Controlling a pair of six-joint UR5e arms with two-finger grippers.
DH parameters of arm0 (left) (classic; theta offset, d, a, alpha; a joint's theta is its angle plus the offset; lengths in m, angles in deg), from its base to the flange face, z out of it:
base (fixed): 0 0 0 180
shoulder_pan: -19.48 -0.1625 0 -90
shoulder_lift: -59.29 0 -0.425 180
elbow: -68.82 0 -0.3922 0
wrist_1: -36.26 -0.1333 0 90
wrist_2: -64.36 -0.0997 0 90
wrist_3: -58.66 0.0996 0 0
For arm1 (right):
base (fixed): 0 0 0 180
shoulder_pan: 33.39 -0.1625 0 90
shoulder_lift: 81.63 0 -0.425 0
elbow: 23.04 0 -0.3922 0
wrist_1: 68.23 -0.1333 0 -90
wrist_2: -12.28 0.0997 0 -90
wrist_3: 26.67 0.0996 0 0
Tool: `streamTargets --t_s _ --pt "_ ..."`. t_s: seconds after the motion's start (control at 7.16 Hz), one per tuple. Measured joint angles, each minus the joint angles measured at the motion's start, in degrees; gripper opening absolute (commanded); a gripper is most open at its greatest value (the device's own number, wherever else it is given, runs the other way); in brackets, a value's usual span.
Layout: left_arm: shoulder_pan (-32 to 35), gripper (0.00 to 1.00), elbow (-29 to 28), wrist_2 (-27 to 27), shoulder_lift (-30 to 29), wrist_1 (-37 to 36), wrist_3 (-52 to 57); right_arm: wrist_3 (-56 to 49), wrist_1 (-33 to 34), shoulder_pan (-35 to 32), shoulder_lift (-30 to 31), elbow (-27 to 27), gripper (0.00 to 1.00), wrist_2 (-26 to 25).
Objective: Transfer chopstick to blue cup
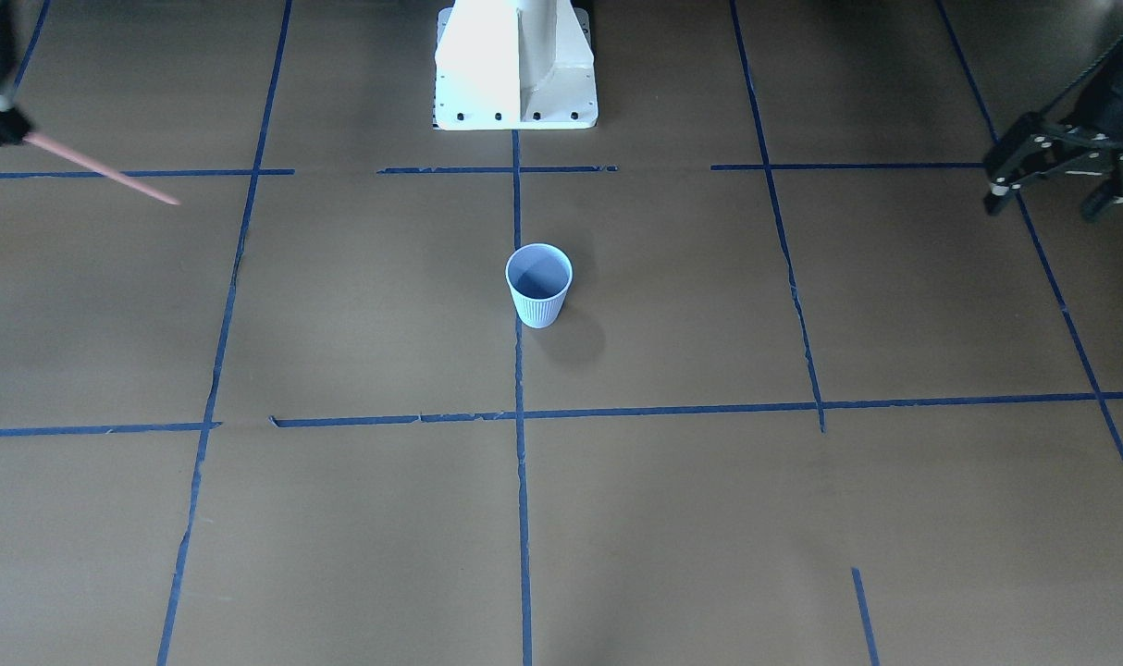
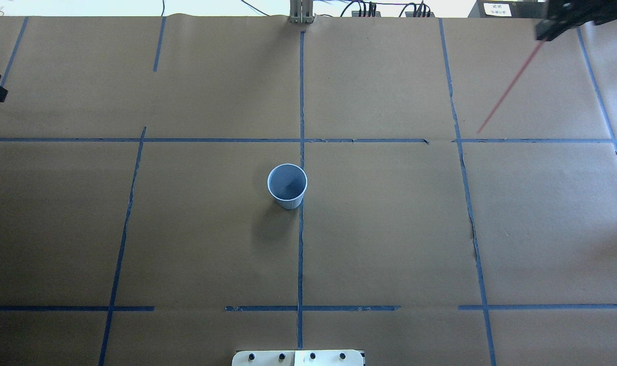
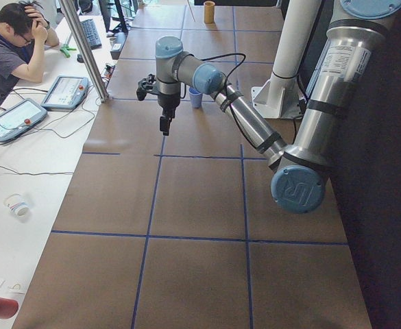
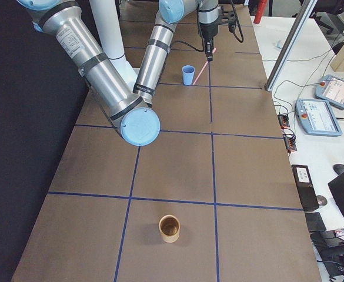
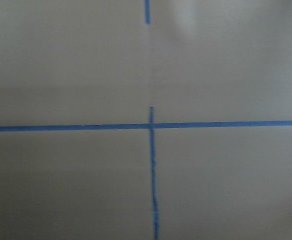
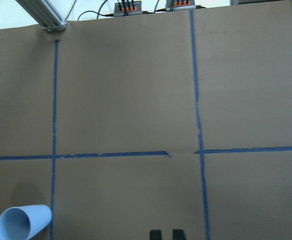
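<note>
The blue cup (image 1: 538, 285) (image 2: 287, 186) stands upright and empty near the table's middle, on the centre tape line. My right gripper (image 1: 5, 128) (image 2: 545, 33) hangs over the far right part of the table, well away from the cup. It is shut on the thick end of the pinkish-red chopstick (image 1: 104, 169) (image 2: 509, 87), which slants down toward the table with its tip free. The right wrist view shows the cup (image 6: 23, 223) at lower left. My left gripper (image 1: 1042, 205) hovers open and empty at the table's left side.
A brown cup (image 4: 170, 228) stands at the table's right end. Blue tape lines (image 2: 301, 239) grid the brown paper. The robot's white base (image 1: 515, 69) is at the near edge. A person (image 3: 8, 41) sits beside the table among pendants and cables.
</note>
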Motion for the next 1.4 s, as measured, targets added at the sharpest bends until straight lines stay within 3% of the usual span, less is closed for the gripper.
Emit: streamTargets --t_s 0.28,0.7,0.98,1.4 --pt "4.4 1.0 -3.5 0.0 0.8 0.2 9.2 7.8 -2.2 12.9 -8.3 3.6 0.0 -10.5" --pt "7.8 1.0 -7.0 -0.1 1.5 0.5 16.4 15.6 -10.0 25.2 -20.3 20.1 0.0 -22.3" --pt "8.2 1.0 -7.3 0.0 2.6 0.7 17.1 18.4 -15.2 29.4 -25.5 30.3 0.0 -26.0" --pt "8.8 1.0 -7.5 0.1 4.0 0.7 17.1 18.8 -15.8 32.2 -25.4 33.4 0.0 -27.6"
